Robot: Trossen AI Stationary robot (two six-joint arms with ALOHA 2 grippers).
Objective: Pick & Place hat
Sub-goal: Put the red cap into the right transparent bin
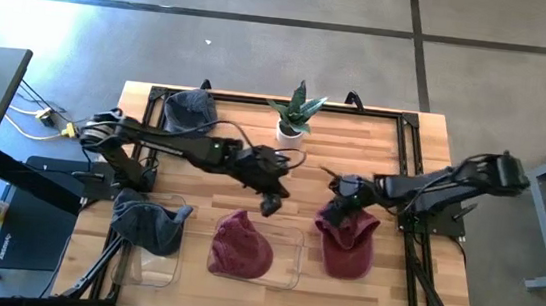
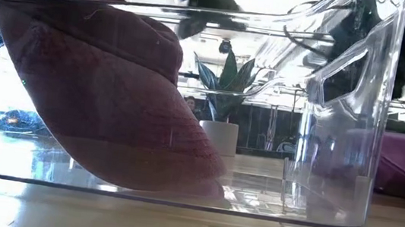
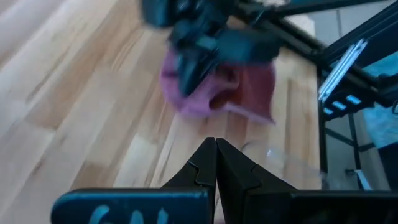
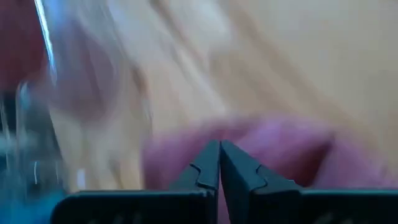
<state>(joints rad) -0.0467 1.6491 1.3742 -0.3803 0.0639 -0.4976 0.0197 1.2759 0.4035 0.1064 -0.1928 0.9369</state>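
A maroon hat (image 1: 349, 246) lies on the wooden table at the right, next to a clear bin (image 1: 294, 266). My right gripper (image 1: 333, 211) is shut at this hat's far left edge. In the left wrist view it shows over the bunched hat (image 3: 249, 87). A second maroon hat (image 1: 241, 248) lies inside the clear bin and fills the low view (image 2: 97, 94). My left gripper (image 1: 270, 207) hangs shut and empty above the table, just past the bin's far side. My right gripper meets the maroon hat at its far left edge (image 4: 267, 146), slanting down from the table's right side. The fingertips hide the place of contact, so I cannot tell whether they hold one layer or several. The rest of the hat (image 1: 351, 256) lies on the table.
A grey hat (image 1: 146, 223) lies in another clear bin (image 1: 156, 267) at the near left. Another grey hat (image 1: 189, 111) lies at the far left. A potted plant (image 1: 295, 115) stands at the far middle. A black frame rims the table.
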